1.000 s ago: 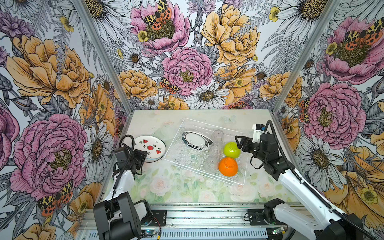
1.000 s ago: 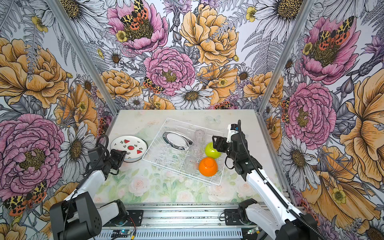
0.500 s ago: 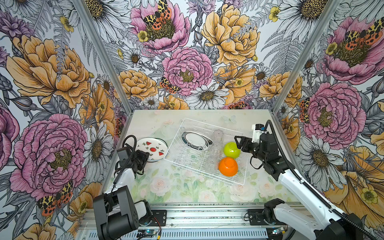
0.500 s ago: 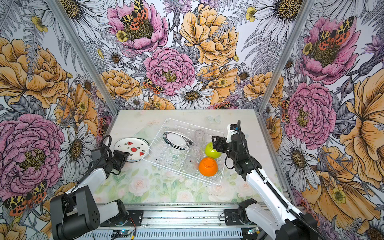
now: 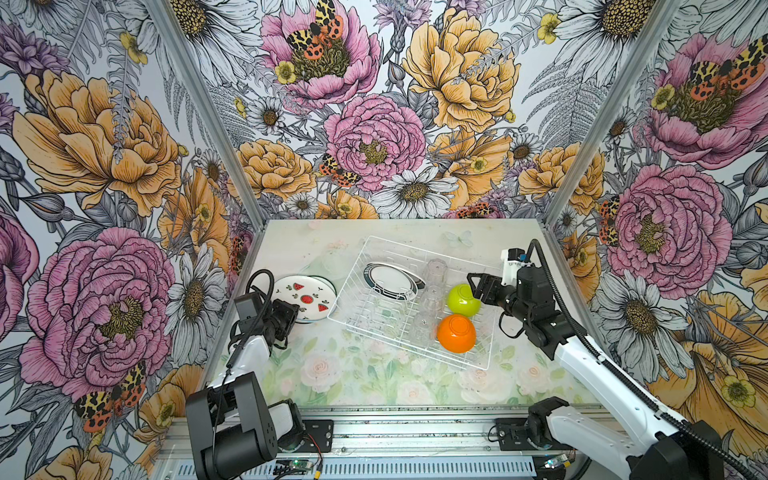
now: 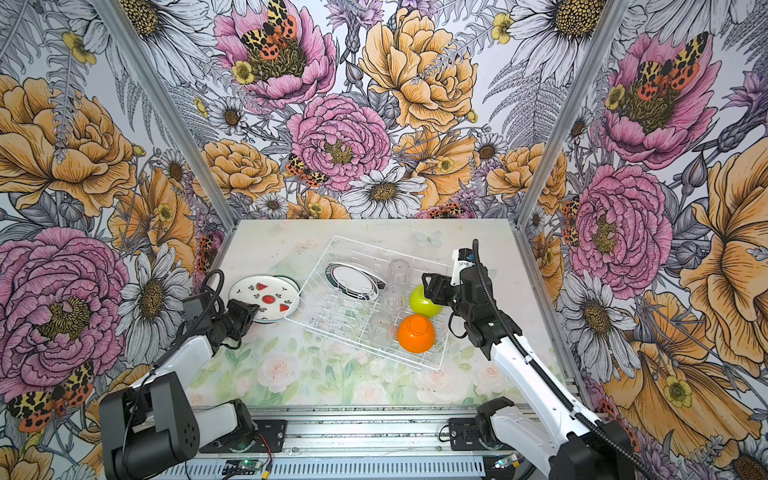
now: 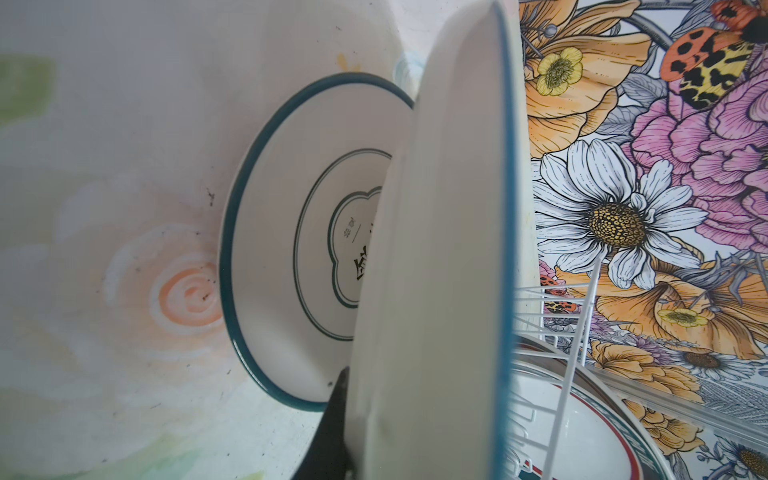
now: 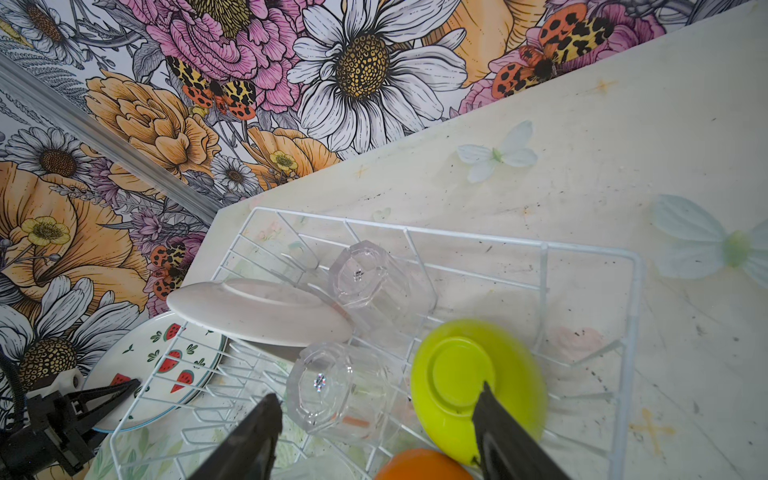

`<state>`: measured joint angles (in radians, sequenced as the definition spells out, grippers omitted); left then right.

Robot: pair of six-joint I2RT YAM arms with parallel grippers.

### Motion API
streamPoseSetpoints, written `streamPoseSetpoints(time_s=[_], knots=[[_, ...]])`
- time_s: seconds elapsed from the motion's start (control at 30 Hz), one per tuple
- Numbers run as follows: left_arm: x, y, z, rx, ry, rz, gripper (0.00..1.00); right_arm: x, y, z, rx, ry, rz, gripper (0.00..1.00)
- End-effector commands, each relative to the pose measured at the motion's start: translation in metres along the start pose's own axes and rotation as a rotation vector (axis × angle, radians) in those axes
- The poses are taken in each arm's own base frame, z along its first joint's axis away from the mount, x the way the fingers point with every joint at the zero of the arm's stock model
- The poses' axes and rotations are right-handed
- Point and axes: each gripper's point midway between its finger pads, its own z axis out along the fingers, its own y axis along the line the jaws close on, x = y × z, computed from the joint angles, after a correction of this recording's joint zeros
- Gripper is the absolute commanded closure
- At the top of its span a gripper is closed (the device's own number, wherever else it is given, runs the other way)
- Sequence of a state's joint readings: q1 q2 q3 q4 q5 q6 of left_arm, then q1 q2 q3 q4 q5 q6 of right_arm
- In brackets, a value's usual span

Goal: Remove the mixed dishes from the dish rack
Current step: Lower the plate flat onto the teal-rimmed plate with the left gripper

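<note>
Desk (image 5: 353, 374) — pale surface printed with faded roses and green leaves, with a light butterfly print (image 8: 496, 156) near the far edge. Walls (image 5: 365, 137) on three sides show large pink, orange and white flowers. Metal corner posts (image 5: 208, 112) join them. A metal rail (image 5: 415, 436) runs along the front — below it, a small board (image 5: 296, 463) with a green light.

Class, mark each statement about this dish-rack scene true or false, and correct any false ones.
1. The orange bowl lies inside the dish rack. True.
2. The watermelon plate stands in the rack's slots. False: it is outside the rack, over a second plate on the table.
3. The right hand is open. True.
4. The lime-green bowl sits right way up. False: it is upside down, base showing.
</note>
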<state>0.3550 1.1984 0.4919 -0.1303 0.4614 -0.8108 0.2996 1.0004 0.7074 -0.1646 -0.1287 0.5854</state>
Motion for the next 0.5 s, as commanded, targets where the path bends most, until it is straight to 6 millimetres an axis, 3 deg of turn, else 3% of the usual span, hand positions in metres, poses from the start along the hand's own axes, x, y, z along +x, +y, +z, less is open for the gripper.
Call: streamPoseSetpoints(time_s=[0.0,0.23,0.47], knots=[[-0.0129,-0.0306,-0.0081,0.078,-0.041,0.085,0.77,-0.0043,0.0013,0.0004,-0.008,-0.007,0.005,0.26],[-0.013,-0.0271,-0.0107,0.053,-0.043,0.093,0.41,-0.003,0.0008,0.0019,-0.007,-0.002,0.004,0.26],[-0.0109,-0.0269,-0.0109,0.038,-0.024,0.105,0.28,-0.0019,-0.0002,0.0033,-0.005,0.003,0.006,0.26]])
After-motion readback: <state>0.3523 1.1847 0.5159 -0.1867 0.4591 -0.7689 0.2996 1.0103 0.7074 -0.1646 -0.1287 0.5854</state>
